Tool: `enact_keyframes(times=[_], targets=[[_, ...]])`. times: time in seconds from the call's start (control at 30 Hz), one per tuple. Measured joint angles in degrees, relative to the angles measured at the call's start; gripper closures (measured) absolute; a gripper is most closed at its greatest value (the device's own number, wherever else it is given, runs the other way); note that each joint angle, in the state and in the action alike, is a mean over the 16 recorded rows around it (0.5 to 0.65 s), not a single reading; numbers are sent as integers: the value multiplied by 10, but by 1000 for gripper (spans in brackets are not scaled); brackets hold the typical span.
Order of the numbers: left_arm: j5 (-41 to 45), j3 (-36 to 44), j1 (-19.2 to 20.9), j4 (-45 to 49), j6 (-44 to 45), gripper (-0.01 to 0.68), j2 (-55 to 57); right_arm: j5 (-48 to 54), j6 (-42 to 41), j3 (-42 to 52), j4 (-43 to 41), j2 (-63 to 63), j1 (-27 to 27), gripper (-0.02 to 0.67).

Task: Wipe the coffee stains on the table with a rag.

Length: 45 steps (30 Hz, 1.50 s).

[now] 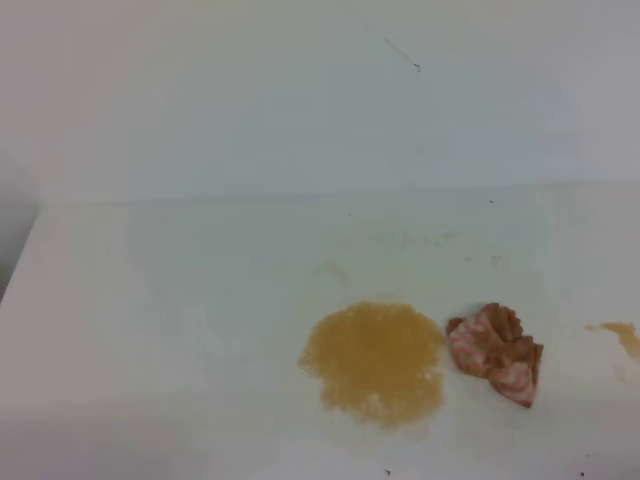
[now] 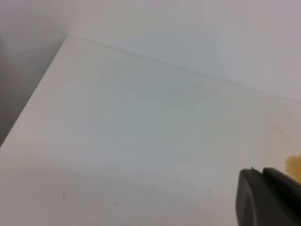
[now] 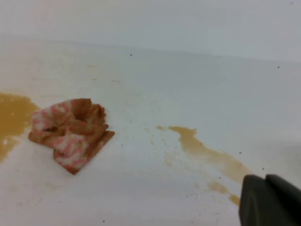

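Neither arm shows in the high view. In each wrist view only a dark, matte, blocky tip pokes into the lower right corner: the left pincer (image 2: pixel 268 197) and the right pincer (image 3: pixel 270 200), both hanging above the counter (image 1: pixel 180 320) and touching nothing. The right pincer is closed and empty; the left one's state I cannot tell, since too little of it shows.

The counter is a plain white, smooth, flat surface with a few tiny dark specks. The large coffee stain (image 1: pixel 375 362) — a roundish, grainy yellow-brown blotch — lies at lower centre of the high view. Just to its right sits the rag (image 1: pixel 497 353), a crumpled pink-and-white cloth with brown tinges, bunched into wrinkled folds. A smaller stain (image 1: pixel 622 335) — a thin, elongated tan smear — lies near the right edge, apart from the rag.
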Motion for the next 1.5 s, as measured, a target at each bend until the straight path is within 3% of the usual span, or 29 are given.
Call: enact_keyframes(times=[1.5], targets=[[1,0,0,0,0,677,0,-44,0,2,6,-2,0,651]])
